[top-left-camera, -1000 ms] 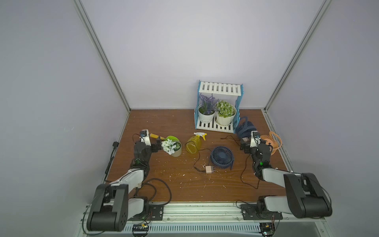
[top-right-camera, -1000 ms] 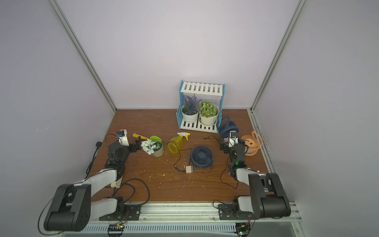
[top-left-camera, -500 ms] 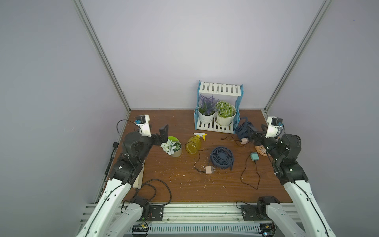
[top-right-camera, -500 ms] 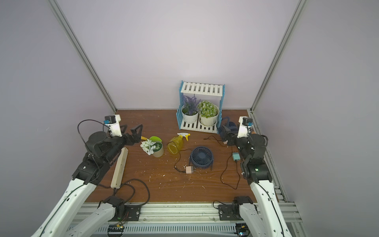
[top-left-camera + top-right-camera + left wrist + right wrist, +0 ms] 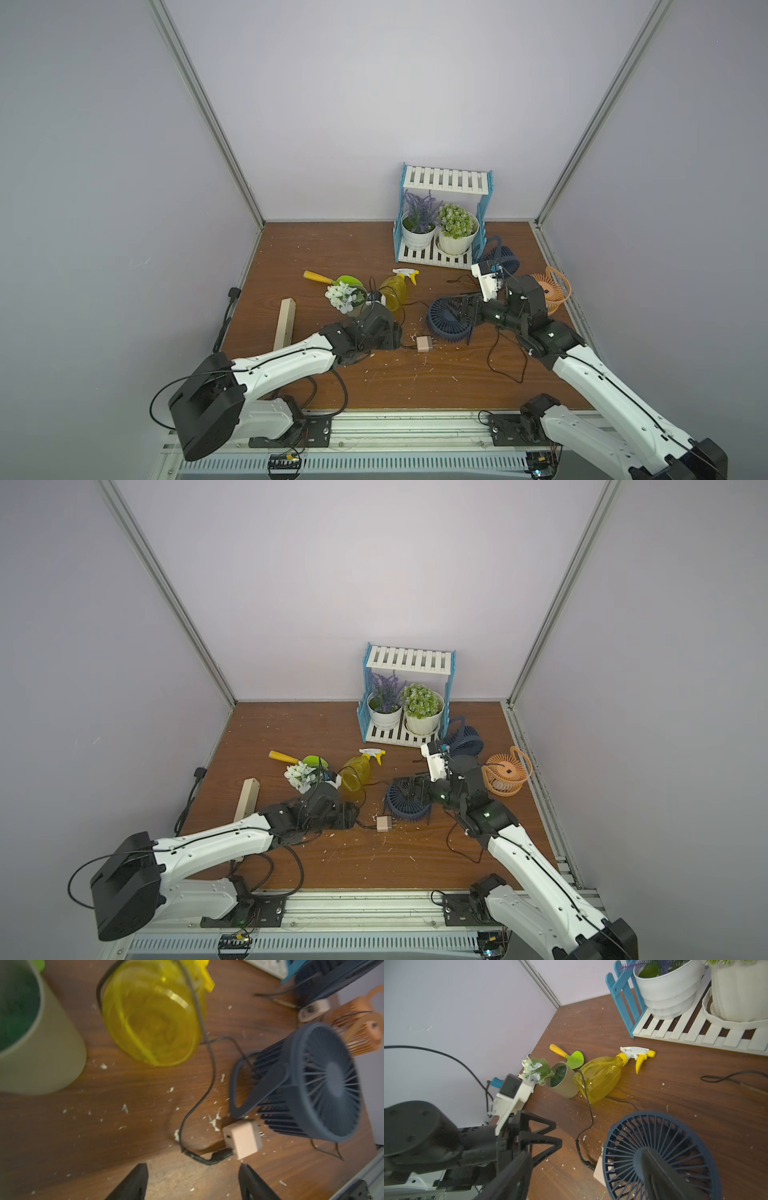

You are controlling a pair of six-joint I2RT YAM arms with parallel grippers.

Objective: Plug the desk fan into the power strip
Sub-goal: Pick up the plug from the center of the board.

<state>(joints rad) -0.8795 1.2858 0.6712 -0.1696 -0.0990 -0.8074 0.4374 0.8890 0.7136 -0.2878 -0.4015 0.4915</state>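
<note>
Fingers (image 5: 139, 1178) of our left gripper (image 5: 192, 1165) stand spread and empty, just short of the beige plug block (image 5: 243, 1140). Our right gripper (image 5: 586, 1155), also spread, hangs over the blue desk fan (image 5: 449, 324). Well to our left lies the power strip (image 5: 284, 326), its long axis running near to far.

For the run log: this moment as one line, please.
phase: reach | left gripper: open, just short of pink plug adapter | right gripper: open at blue desk fan | power strip: apart, untouched
</note>
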